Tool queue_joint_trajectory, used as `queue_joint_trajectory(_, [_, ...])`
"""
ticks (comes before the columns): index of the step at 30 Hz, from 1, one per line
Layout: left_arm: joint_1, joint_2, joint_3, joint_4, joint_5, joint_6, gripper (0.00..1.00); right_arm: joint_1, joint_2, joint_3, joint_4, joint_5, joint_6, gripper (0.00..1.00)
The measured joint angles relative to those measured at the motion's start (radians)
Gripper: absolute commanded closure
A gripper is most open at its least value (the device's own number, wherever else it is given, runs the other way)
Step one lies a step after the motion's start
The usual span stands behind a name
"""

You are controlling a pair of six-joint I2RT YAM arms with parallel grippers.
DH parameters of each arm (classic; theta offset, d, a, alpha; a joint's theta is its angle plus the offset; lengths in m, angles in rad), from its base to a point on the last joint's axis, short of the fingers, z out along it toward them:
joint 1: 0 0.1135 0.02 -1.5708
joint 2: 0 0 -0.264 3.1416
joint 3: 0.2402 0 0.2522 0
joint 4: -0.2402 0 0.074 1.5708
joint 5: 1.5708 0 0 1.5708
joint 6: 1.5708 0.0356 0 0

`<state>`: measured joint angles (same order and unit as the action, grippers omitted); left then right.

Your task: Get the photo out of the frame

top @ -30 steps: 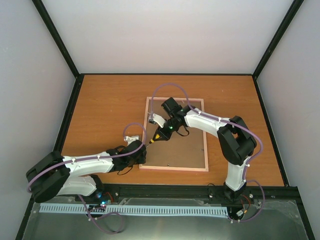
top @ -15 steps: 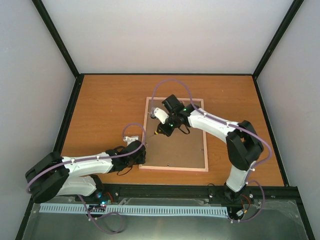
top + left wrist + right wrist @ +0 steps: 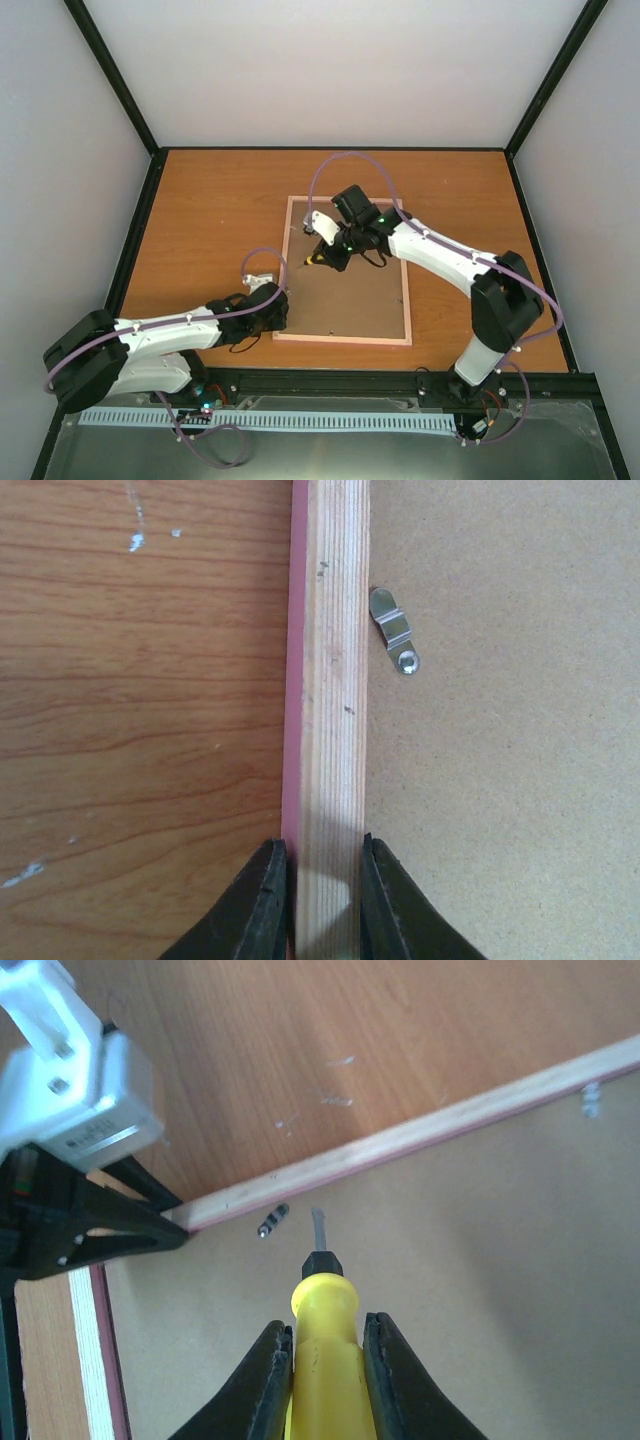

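The wooden surface (image 3: 200, 220) carried the pink frame (image 3: 345, 340) face down at its middle, long axis running away from the arms. A brown board (image 3: 350, 300) hid the photo. The left end effector (image 3: 322, 855) pinched the frame's left rail. The right end effector (image 3: 325, 1335) gripped a yellow screwdriver (image 3: 322, 1305), its tip pointing toward the frame's left rail.

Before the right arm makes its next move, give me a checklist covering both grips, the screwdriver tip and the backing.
1. Left gripper clamped on the thin pink rectangular frame: ok.
2. Right gripper holding the yellow-handled screwdriver: ok.
3. Screwdriver tip on the small metal clip: not ok, the tip is beside it, apart.
4. Brown backing board lifted out: not ok, it lies in the frame.
5. Photo condition: cannot tell, hidden.
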<state>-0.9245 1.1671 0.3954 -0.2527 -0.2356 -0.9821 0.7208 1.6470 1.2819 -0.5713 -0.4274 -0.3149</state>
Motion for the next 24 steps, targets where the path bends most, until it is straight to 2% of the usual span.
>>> queue_joint_trajectory(7, [0.0, -0.016, 0.0, -0.034, -0.01, 0.0, 0.92, 0.004, 0.107, 0.0, -0.036, -0.067, -0.009, 0.97])
queue_joint_trajectory(16, [0.0, -0.013, 0.0, -0.03, -0.008, 0.0, 0.99, 0.045, 0.149, 0.029, -0.05, -0.124, -0.01, 0.97])
queue_joint_trajectory(24, [0.0, -0.013, -0.003, -0.024, -0.008, 0.0, 0.99, 0.066, 0.177, 0.034, -0.038, -0.108, 0.025, 0.97])
